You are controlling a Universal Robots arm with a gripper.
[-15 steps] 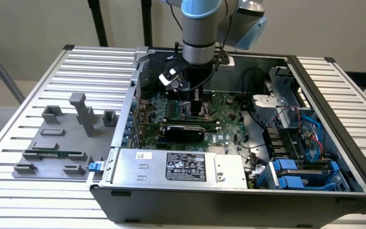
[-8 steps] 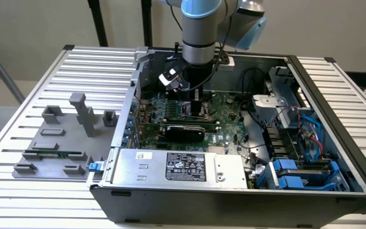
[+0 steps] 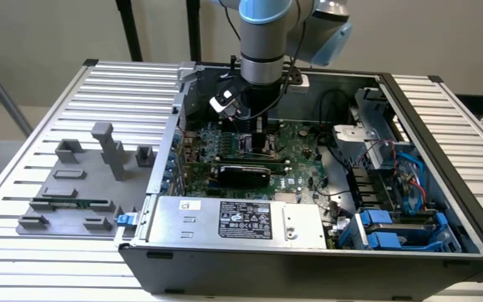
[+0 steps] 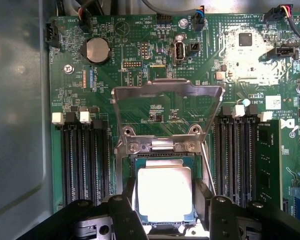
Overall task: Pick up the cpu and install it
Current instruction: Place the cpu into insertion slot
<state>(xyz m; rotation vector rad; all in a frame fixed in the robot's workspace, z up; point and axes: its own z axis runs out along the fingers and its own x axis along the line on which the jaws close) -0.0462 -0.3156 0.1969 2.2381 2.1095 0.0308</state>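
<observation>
Exterior view, from its left to its right: we see a slatted metal surface (image 3: 124, 82) carrying a grey fixture block (image 3: 57, 182), with a narrow green memory stick (image 3: 72, 203) lying in one of its grooves. Next comes the open computer case (image 3: 309, 267), which sits on the same surface. A silver power supply (image 3: 233, 220) with a dark label lies along its near edge. Above the green motherboard (image 3: 300, 157), the robot arm (image 3: 263, 38) reaches straight down into the case. Its end effector (image 3: 258, 135) is low over the board, near the case's far wall. Toward the exterior view's right, we note loose cables and blue drive brackets (image 3: 392, 229).

In the wrist view, the cpu (image 4: 165, 192) shows its bright metal top and thin green rim. It sits between the two dark fingers (image 4: 129, 210) of the end effector (image 4: 166, 200), and each finger stands against one side of the chip, so we read it as grasped. The chip is directly over the socket frame (image 4: 162, 157). The socket's metal load plate (image 4: 167, 92) is swung up and open just beyond it. Black memory slots (image 4: 85, 160) flank the socket on both sides, and an installed memory module (image 4: 267, 160) stands in the outermost slot of one bank. A round coin battery (image 4: 97, 50) sits farther off on the board.
</observation>
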